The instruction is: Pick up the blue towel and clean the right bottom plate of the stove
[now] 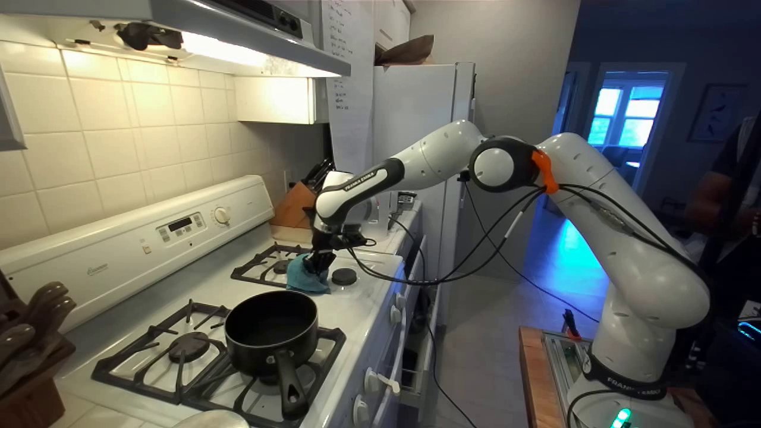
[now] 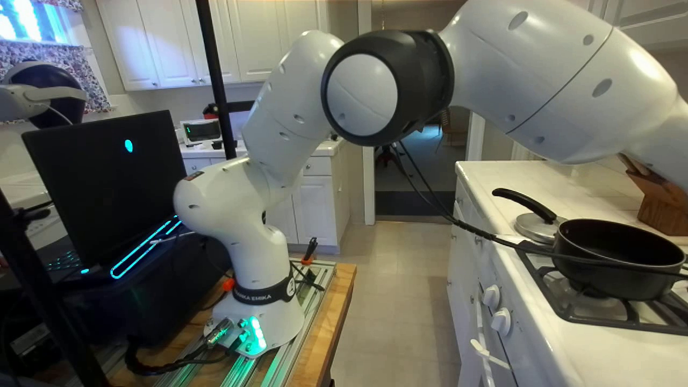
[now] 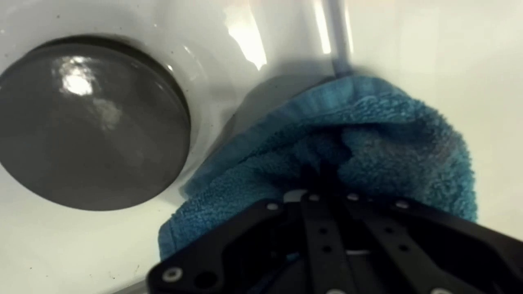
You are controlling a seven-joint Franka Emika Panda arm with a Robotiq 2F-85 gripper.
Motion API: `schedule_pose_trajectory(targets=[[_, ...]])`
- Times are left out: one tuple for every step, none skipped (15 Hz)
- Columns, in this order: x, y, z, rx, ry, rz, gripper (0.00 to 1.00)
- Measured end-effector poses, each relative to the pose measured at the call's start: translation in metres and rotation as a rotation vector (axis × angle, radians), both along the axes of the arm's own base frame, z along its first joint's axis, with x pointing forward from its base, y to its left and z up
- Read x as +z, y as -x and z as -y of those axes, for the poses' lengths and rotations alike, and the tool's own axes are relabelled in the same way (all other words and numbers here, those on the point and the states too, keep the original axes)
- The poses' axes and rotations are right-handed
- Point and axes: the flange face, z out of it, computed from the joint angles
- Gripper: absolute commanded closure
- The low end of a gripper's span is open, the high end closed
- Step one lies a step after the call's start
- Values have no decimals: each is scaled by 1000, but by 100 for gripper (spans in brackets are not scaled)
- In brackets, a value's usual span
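just beside the bare burner cap (image 1: 343,276), in an exterior view, the blue towel (image 1: 304,278) sits bunched on the stove (image 1: 351,309), beneath the fingers (image 1: 321,262) and spilling from them toward the back panel (image 1: 128,255). only one arm (image 1: 416,163) is there to move it.

in an exterior view, the arm leaves the frame at the right, above the black saucepan (image 2: 618,263); neither towel nor fingers shows.

in the wrist view, the fingers look clenched on the towel's folds, their tips buried. the cap lies to the left of both, a sliver of white between, so the wipe likely turns on a leftward sweep. the towel's hem faces the cap, slanting from lower left to upper right; one corner points down and left. its widest stretch runs across the view; bunched, it shows no sure long axis.
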Motion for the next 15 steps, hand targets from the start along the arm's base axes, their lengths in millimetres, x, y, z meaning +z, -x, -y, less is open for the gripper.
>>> schedule_pose_trajectory(targets=[[3, 3, -2, 20, 8, -14, 99], [5, 6, -3, 44, 21, -32, 99], [8, 10, -5, 69, 41, -50, 99], [9, 13, -5, 91, 65, -71, 99], [10, 17, -6, 112, 92, -92, 99], [9, 21, -6, 130, 120, -114, 99], [8, 24, -5, 147, 148, -134, 99], [7, 27, -5, 161, 172, -152, 99], [4, 29, -5, 174, 193, -168, 99], [3, 32, -5, 185, 208, -181, 99], [1, 34, -5, 194, 219, -193, 99], [-1, 36, -5, 201, 223, -205, 99], [-2, 38, -6, 210, 222, -218, 99], [-3, 41, -6, 221, 220, -233, 99], [-3, 43, -6, 231, 218, -246, 99]])
